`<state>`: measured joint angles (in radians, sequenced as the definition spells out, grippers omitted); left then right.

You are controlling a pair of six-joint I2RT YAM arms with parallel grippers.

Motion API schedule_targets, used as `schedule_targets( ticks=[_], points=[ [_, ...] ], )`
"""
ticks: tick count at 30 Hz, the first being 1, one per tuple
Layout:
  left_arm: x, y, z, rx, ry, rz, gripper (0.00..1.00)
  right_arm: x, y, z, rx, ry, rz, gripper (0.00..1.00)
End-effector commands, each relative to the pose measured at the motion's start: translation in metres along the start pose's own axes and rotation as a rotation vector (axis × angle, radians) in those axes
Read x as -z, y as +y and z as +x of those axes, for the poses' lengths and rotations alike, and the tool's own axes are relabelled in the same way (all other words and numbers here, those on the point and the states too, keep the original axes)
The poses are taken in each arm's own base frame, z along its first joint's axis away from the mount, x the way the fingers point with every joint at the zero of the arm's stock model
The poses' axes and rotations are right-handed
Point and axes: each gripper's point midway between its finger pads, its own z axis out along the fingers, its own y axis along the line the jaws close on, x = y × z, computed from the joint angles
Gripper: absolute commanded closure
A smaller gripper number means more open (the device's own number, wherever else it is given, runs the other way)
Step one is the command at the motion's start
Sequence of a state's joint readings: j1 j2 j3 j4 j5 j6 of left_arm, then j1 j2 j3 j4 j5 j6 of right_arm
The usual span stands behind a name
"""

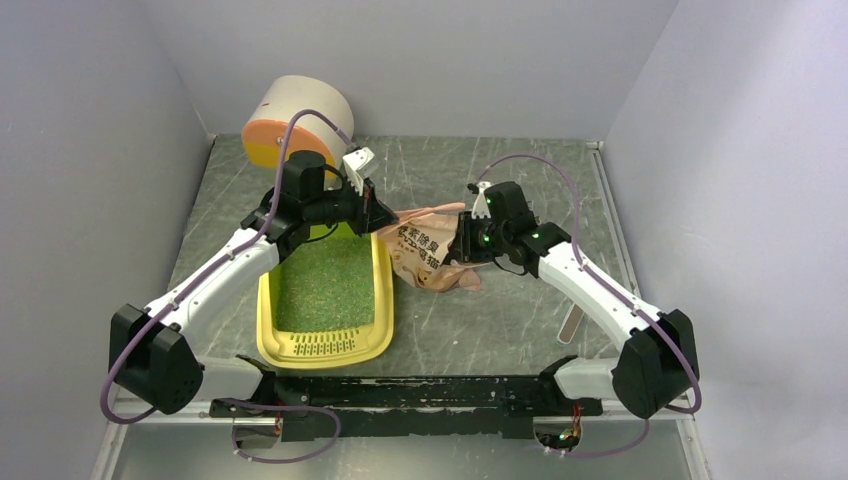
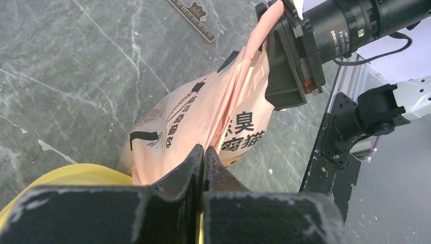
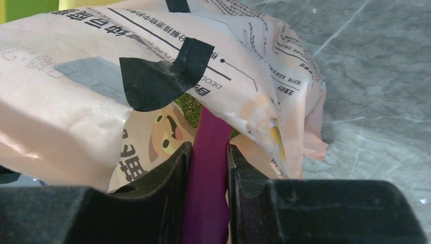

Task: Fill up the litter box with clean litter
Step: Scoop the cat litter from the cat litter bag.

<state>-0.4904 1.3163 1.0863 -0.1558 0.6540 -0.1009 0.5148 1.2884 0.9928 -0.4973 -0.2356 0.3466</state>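
"Top external: the litter box (image 1: 384,300) sits on the counter (image 1: 520,320) under the left arm, clean litter (image 1: 325,285) covering its floor."
"Left end effector (image 2: 203,152) pinches the bag (image 2: 193,117); right end effector (image 3: 207,151) clamps the scoop (image 3: 211,127) poking inside. If that thin pinch slips, the bag could sag and spill granules on the counter"

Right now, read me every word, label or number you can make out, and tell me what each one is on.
"臭": large black print on the pink-beige bag.
"猫": just below it, same bag.
"DEOD": small print on the bag, beside black tape.
Camera lens lettering: too small to read.
Ruler-like strip markings: too small.
Remaining bag print: blurred.
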Motion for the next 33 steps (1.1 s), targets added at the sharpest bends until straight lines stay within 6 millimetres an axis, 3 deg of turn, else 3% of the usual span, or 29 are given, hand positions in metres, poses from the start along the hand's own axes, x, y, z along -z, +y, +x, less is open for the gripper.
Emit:
schedule_targets(
  ticks=[1,7,12,16,20,22,25,30,33],
  points=[
    [0.002,-0.014,-0.014,-0.022,-0.028,0.05,0.95,-0.009,0.03,0.002,-0.063,0.005,-0.167,1.0],
    [0.002,-0.014,-0.012,-0.025,-0.026,0.048,0.95,-0.003,0.04,-0.011,-0.148,-0.083,-0.249,1.0],
    [0.001,-0.015,-0.01,-0.016,-0.024,0.059,0.95,0.018,0.038,-0.026,-0.222,-0.196,-0.286,1.0],
    [0.0,-0.015,-0.006,-0.02,-0.019,0.064,0.95,0.034,0.023,-0.032,-0.135,-0.241,-0.174,1.0],
    [-0.001,-0.018,-0.007,-0.015,-0.025,0.08,0.95,0.026,-0.023,-0.012,-0.077,-0.13,0.077,1.0],
    [-0.001,-0.018,-0.007,-0.019,-0.028,0.078,0.95,0.018,-0.033,0.005,-0.068,-0.052,0.115,1.0],
    [-0.001,-0.017,-0.006,-0.018,-0.028,0.076,0.95,0.003,-0.028,0.018,-0.091,0.01,0.07,1.0],
    [-0.001,-0.018,-0.005,-0.016,-0.02,0.073,0.95,-0.01,0.014,0.012,-0.143,-0.016,-0.165,1.0],
    [-0.002,-0.017,-0.003,-0.011,-0.018,0.068,0.95,-0.008,0.029,0.004,-0.173,-0.057,-0.249,1.0]
  ],
)
